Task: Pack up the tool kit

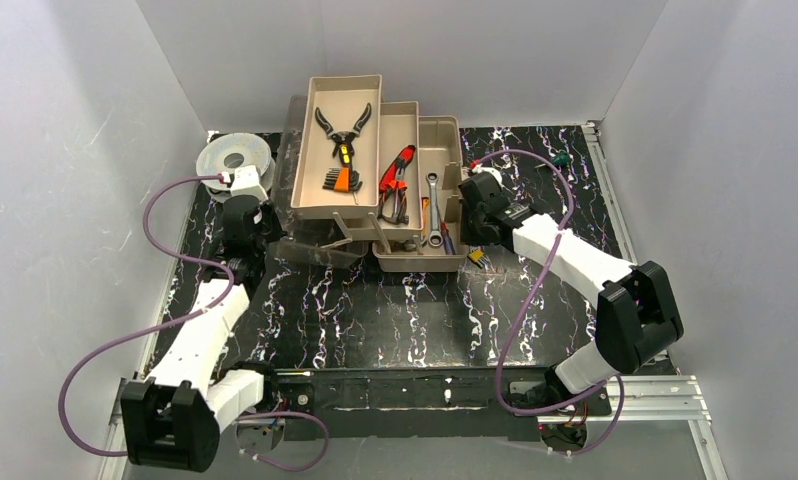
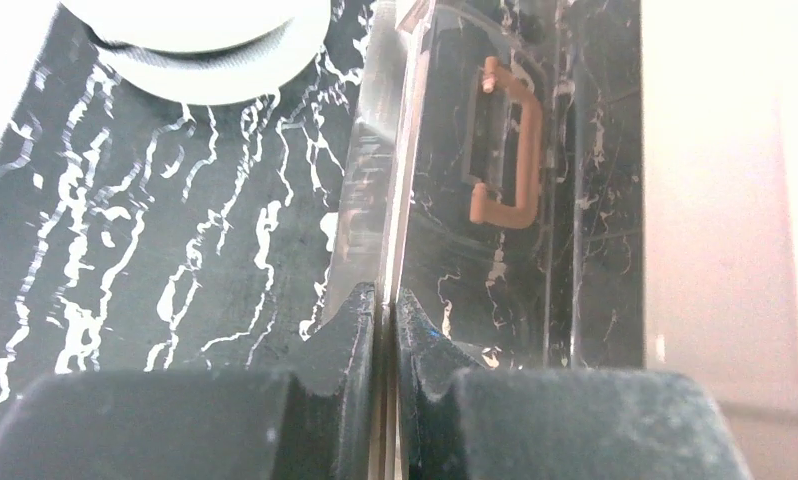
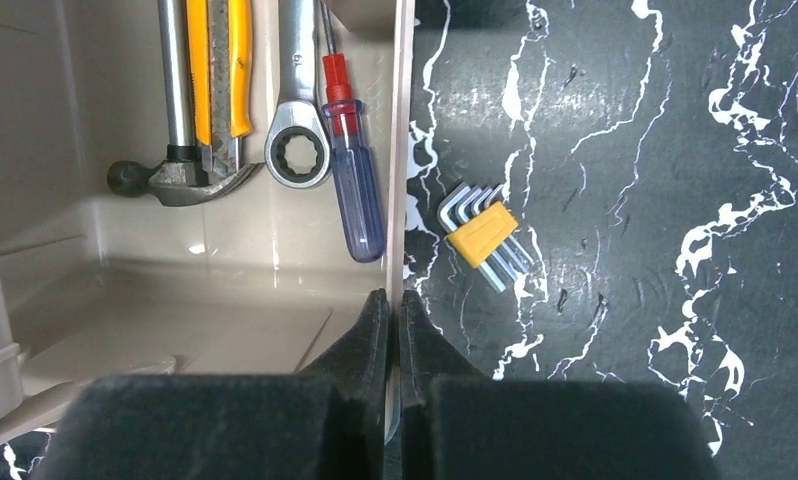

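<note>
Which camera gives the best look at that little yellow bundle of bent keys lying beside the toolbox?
The right wrist view: the hex key set appears close up, each bent key distinct, just outside the toolbox wall. The top view shows only a tiny yellow speck. The left wrist view misses it.

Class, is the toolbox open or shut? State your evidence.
Open. The toolbox trays are stepped out, red pliers and wrench exposed; the smoky lid is swung back left.
</note>
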{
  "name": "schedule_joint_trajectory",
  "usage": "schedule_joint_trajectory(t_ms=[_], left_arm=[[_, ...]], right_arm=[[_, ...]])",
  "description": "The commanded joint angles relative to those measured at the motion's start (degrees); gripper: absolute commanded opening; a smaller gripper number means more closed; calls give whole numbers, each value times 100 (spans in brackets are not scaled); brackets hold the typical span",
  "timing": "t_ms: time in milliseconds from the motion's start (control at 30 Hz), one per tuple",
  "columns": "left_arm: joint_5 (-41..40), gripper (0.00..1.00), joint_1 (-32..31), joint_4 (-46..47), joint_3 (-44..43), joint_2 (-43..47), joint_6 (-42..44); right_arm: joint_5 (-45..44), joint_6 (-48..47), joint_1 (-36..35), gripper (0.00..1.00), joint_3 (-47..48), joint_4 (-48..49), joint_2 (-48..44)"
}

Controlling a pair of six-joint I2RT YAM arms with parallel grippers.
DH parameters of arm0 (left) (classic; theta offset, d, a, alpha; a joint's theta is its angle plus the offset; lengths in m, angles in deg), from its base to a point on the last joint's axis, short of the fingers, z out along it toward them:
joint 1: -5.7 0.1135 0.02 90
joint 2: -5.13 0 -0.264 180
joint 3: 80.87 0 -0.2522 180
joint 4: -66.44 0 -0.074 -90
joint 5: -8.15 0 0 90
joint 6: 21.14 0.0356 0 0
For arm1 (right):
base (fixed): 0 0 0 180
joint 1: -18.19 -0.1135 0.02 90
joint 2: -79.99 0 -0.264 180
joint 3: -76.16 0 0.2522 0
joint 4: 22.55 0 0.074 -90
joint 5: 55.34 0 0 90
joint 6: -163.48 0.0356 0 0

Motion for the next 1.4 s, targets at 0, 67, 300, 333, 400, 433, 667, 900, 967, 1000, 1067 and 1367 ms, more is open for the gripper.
schedule_joint_trajectory(t_ms=[0,67,300,333,400,433,667,900,967,1000,1067,1367], left_arm=[[-1002,0,-496,506,-339,700,248],[-1178,0,-659,481,-417,792,473],[-987,0,-1443,907,-484,1195,1682],[-1007,0,-1600,982,-476,1236,1891],[-1150,0,-1925,992,-553,1233,2218],[-1226,0,-2090,979,-624,1200,2375],[-1662,0,-3379,1244,-740,827,3793],[-2615,0,-4573,1697,-798,65,4765],[-2757,0,-4760,1778,-821,-126,4775],[-2826,0,-4833,1793,-843,-226,4749],[-2867,0,-4977,1694,-955,-417,4582],[-2963,2,-5853,1336,-1244,-1089,3569]], right_arm=[[534,630,-727,1,184,351,-107],[541,727,-915,1,153,408,-142],[1160,891,-1194,1,133,803,-322],[1171,898,-1245,1,166,799,-333],[1223,945,-1330,1,219,807,-357],[1259,972,-1344,1,228,826,-366],[1187,1068,-1353,32,351,668,-315],[562,1183,-1226,61,12,649,-1013],[539,1171,-1107,67,-164,718,-1338],[542,1163,-1041,69,-229,714,-1480],[523,1100,-855,70,-267,549,-1781],[-251,1006,-46,70,-963,159,-3288]])
